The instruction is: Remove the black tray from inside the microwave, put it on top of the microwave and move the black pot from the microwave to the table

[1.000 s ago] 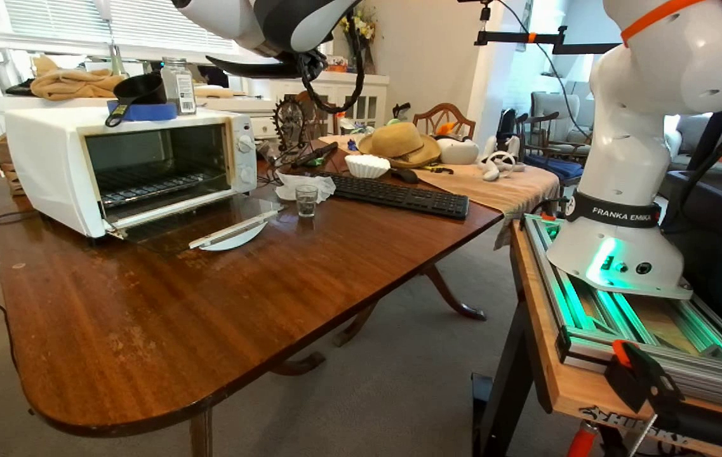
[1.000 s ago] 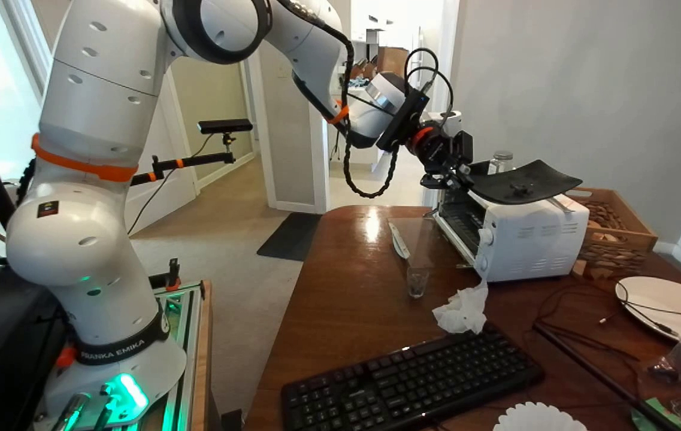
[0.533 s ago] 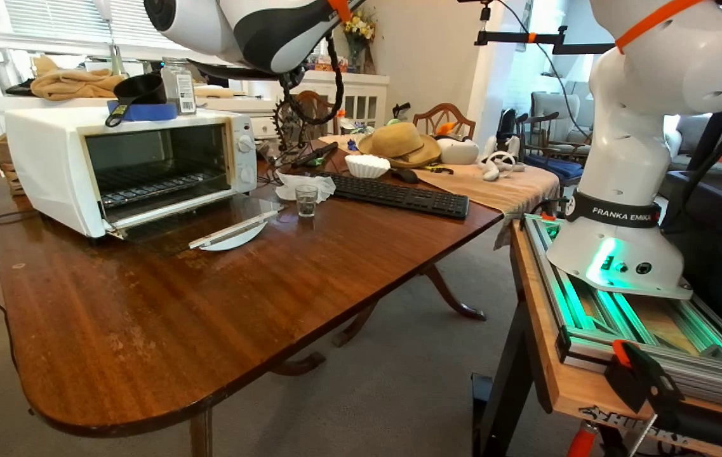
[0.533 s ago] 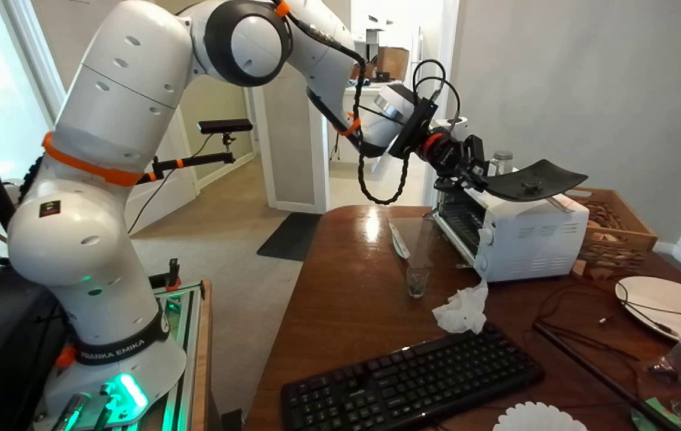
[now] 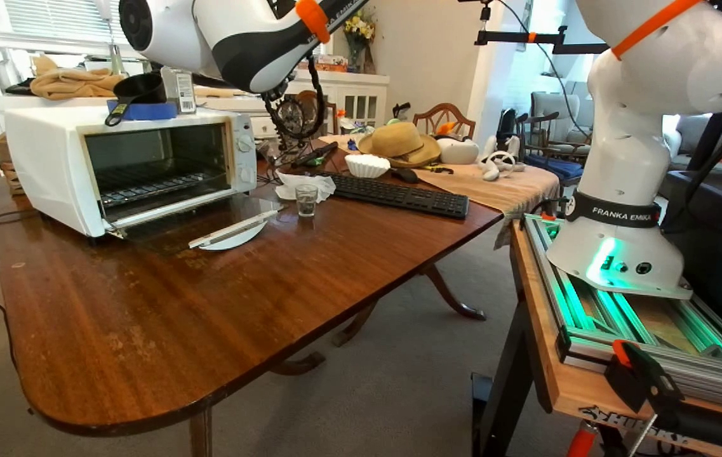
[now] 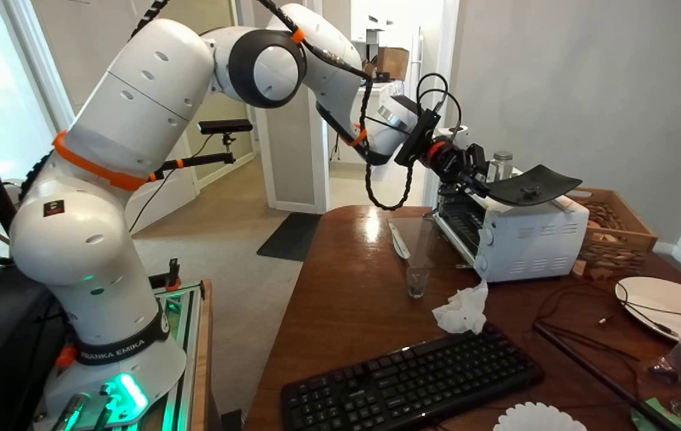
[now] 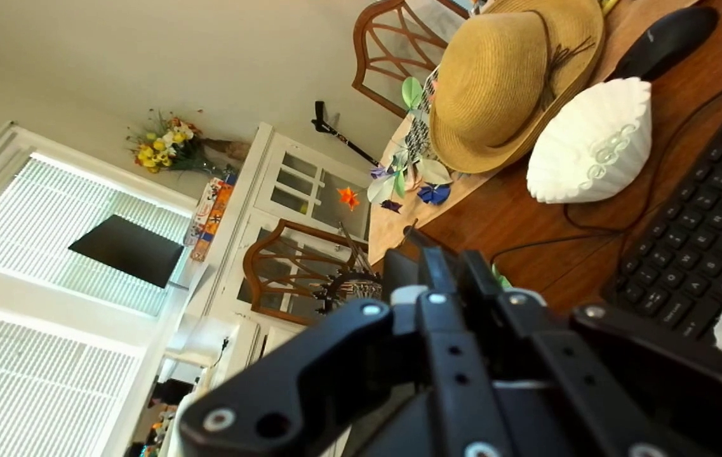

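Straw hat point(image 7: 494, 82), keyboard point(image 6: 412, 380), glass point(image 5: 306, 202)

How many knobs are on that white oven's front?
2: an upper knob and, below it, a lower knob, both on the front of the microwave; no others seem hidden.

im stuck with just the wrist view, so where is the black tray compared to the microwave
Observer: In an exterior view, the black tray shows above the top of the microwave; whether it touches, I can't tell.
Operator: anything else up there
Observer: Yes, in an exterior view a black pot sits up there on a blue block.
Operator: and the microwave, open or shut in front
Observer: Open: in an exterior view its glass door is folded down over the table.
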### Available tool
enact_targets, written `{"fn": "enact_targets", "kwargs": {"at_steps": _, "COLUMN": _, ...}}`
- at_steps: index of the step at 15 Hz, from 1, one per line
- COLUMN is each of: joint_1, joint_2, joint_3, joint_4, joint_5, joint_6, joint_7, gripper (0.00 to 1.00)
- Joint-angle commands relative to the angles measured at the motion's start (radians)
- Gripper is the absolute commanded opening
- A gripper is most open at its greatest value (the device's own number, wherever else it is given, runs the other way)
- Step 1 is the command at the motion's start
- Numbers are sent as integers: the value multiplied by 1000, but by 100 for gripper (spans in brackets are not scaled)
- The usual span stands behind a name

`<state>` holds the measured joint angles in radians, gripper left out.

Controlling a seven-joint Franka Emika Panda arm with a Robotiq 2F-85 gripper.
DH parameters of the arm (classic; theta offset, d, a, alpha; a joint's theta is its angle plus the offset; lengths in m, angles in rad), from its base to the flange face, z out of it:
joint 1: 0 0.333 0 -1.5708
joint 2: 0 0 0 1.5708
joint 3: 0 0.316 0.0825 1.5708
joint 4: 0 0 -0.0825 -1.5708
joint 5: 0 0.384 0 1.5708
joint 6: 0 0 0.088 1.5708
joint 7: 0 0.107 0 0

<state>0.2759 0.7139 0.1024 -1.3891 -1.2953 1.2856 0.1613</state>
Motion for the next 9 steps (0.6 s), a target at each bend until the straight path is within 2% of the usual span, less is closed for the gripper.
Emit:
{"fn": "enact_targets", "kwargs": {"at_steps": 1, "joint_1": 26, "joint_2": 74, "joint_3": -21, "joint_4": 102, "joint_5": -21, "joint_6": -42, "joint_7": -30, "gripper": 3}}
{"fn": "enact_targets", "kwargs": {"at_steps": 9, "joint_1": 69, "joint_2": 185, "joint_3": -57, "joint_4": 260, "joint_5": -51, "joint_6": -65, "joint_7": -79, "gripper": 3}}
